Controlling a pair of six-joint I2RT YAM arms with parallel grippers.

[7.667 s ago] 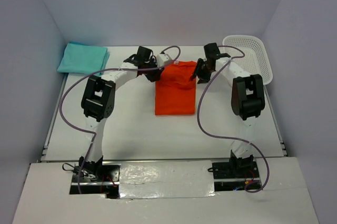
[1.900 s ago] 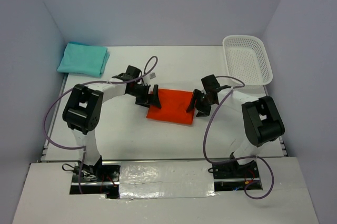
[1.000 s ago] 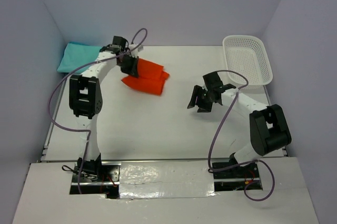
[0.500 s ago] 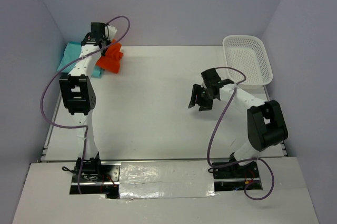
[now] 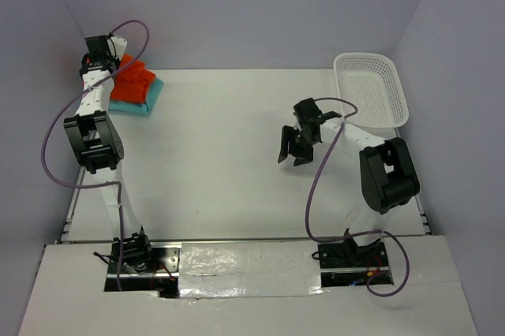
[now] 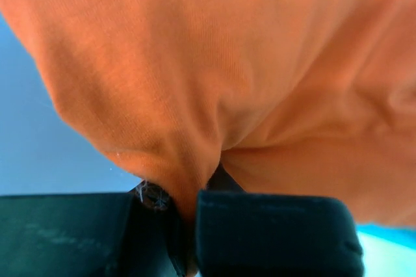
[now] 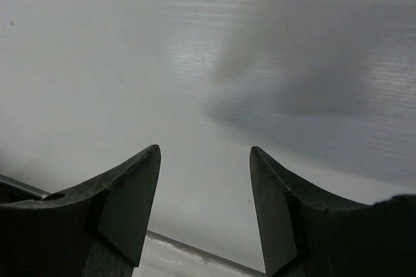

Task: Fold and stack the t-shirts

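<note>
Orange t-shirt (image 5: 132,81), one, bunched with no clear long axis, lies over one teal t-shirt (image 5: 147,104) at the far-left corner, seen from above. Left wrist: left gripper (image 6: 187,225) pinches orange cloth. Right wrist: right gripper (image 7: 205,192) gapes, empty, over the table (image 7: 195,43)
</note>
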